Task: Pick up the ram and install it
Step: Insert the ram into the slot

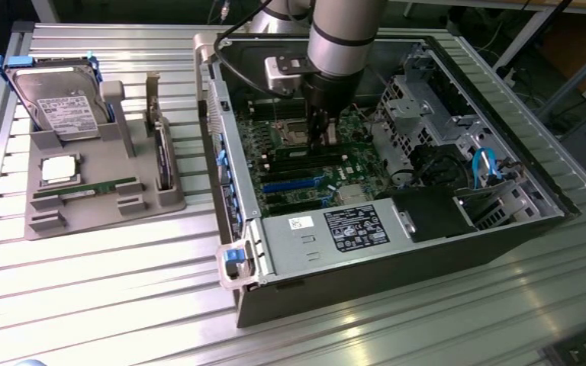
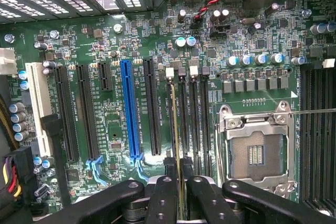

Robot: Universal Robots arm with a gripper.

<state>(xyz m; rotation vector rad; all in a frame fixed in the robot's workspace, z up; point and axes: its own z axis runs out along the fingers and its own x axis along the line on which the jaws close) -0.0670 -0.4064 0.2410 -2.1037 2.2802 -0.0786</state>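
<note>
My gripper (image 2: 181,203) is shut on the ram (image 2: 177,129), a thin green stick seen edge-on between the two black fingers (image 2: 163,198). The ram stands upright over the dark memory slots (image 2: 195,114), between the blue expansion slot (image 2: 127,108) and the empty CPU socket (image 2: 257,150). Its lower edge lines up with the leftmost memory slot; I cannot tell whether it touches. In the exterior view the gripper (image 1: 320,133) reaches down into the open computer case (image 1: 304,263) over the green motherboard (image 1: 359,164).
At the exterior view's left, a grey fixture (image 1: 100,217) holds a second ram stick (image 1: 88,189), a square silver CPU chip (image 1: 57,169) and a hard drive (image 1: 64,103). Drive cages and cables (image 1: 481,168) fill the case's right side. A power supply (image 1: 334,229) sits at its front.
</note>
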